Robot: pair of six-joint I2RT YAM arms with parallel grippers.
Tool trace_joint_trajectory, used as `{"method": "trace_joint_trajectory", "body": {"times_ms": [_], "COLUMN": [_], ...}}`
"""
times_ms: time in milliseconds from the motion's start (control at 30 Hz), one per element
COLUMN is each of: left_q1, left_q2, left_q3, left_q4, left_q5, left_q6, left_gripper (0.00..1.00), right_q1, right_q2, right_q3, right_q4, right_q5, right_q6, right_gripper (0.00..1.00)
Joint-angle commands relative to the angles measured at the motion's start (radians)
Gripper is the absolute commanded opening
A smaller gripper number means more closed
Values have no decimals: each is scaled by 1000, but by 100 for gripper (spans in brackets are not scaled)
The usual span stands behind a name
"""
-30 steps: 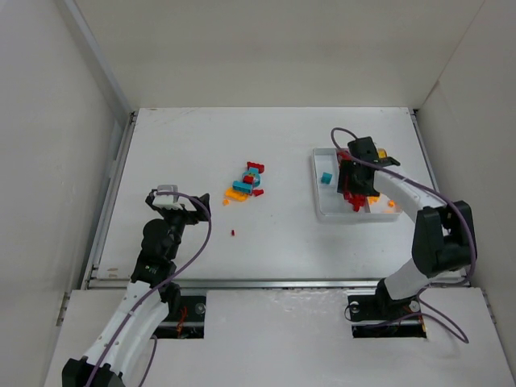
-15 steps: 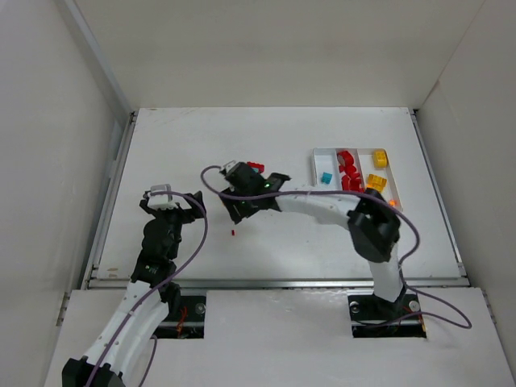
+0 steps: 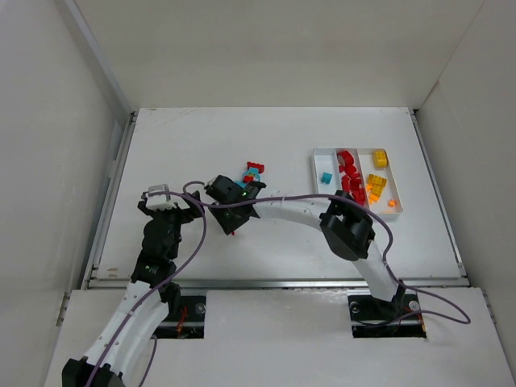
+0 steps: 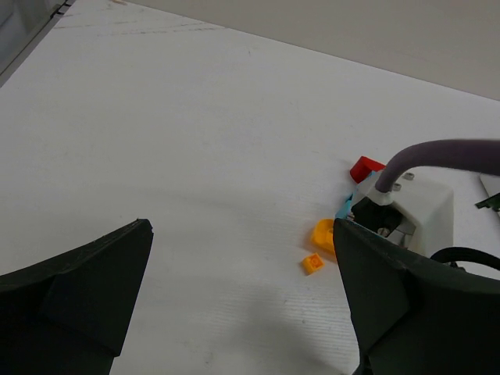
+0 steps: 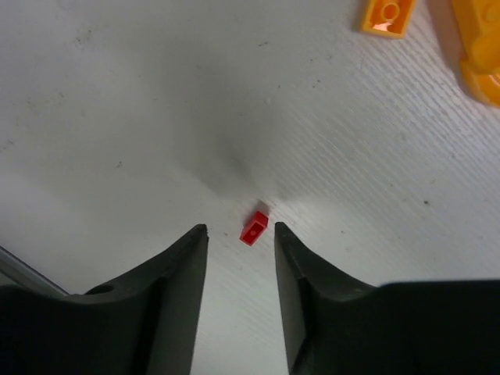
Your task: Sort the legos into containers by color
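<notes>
My right gripper (image 3: 230, 216) reaches far left across the table and is open. In the right wrist view its fingertips (image 5: 241, 228) straddle a tiny red lego (image 5: 254, 228) lying on the table, without touching it. A small pile of red, teal and orange legos (image 3: 253, 174) lies just beyond. The white tray (image 3: 326, 150) at the right holds a teal piece (image 3: 326, 177) in its left compartment, red pieces (image 3: 349, 172) in the middle, and yellow and orange pieces (image 3: 377, 171) in the right. My left gripper (image 3: 169, 211) is open and empty (image 4: 242, 234).
Two orange pieces (image 4: 312, 264) (image 4: 324, 237) and a red piece (image 4: 366, 168) lie beside the right gripper's white body (image 4: 418, 209). More orange pieces (image 5: 388, 17) show at the top of the right wrist view. White walls enclose the table on three sides.
The right arm swung from over the tray across to the left and came down with its open fingers around the lone red lego. The left arm barely moved.
</notes>
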State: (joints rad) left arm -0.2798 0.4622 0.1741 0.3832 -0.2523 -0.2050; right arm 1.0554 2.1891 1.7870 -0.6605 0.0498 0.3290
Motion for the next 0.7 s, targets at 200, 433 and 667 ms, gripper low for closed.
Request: {"method": "trace_joint_trajectory", "body": {"times_ms": [200, 433, 667], "left_q1": [1, 1, 1], "left_q2": [-20, -20, 15], "left_q3": [18, 18, 28], "left_q4": [29, 39, 39], "left_q5": [-15, -5, 38], "left_q6": [1, 1, 26], "left_gripper": [100, 100, 100], "right_q1": [12, 12, -24], "right_q2": [54, 74, -38], "right_q3": [46, 46, -27], "right_q4": [-34, -44, -22], "right_q5": [56, 32, 32], "right_q6": [18, 18, 27], "right_gripper": [43, 16, 0]}}
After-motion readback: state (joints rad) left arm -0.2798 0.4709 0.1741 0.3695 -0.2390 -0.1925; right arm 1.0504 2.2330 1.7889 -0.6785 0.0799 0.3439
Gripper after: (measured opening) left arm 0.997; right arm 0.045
